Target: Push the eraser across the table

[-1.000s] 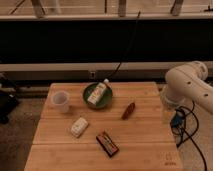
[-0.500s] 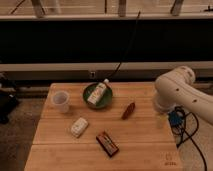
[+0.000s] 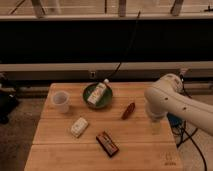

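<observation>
Robot arm beside a wooden table; the push looks not yet begun.
The arm leans in from the right, and its gripper hangs over the table's right side; I cannot tell if it is open or closed. The eraser lies near the front edge, centre, well apart from the gripper.

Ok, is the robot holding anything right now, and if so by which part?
Nothing appears to be held. The gripper hangs over the right side of the table, well apart from the eraser, which lies flat on the wood.
</observation>
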{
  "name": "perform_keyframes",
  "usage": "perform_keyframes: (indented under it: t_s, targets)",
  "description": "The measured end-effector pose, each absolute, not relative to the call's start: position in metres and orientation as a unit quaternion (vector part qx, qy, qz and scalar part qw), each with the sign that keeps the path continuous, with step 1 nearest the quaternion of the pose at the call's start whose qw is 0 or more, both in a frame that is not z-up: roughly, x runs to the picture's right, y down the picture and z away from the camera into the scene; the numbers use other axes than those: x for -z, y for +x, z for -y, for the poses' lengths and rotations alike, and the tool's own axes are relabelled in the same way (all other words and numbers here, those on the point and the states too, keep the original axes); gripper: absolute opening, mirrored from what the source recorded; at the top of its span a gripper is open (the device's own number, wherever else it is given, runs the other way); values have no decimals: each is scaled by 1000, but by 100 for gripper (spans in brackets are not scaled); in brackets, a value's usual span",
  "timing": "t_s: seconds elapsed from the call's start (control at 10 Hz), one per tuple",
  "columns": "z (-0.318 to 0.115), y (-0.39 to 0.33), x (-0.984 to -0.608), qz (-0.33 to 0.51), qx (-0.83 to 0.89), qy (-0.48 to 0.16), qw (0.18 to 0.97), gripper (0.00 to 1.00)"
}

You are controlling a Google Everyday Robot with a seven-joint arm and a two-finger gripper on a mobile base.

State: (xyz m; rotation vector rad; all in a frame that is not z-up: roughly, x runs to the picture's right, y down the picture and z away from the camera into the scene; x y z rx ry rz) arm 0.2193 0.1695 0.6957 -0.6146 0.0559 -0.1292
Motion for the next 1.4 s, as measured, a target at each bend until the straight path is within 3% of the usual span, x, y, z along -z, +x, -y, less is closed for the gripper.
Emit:
perform_keyframes:
  t_s: [0.3, 1.4]
  targets:
    - [-204, 195, -704, -23, 97, -314, 944, 80]
    - [-238, 164, -713, -9, 137, -339, 931, 80]
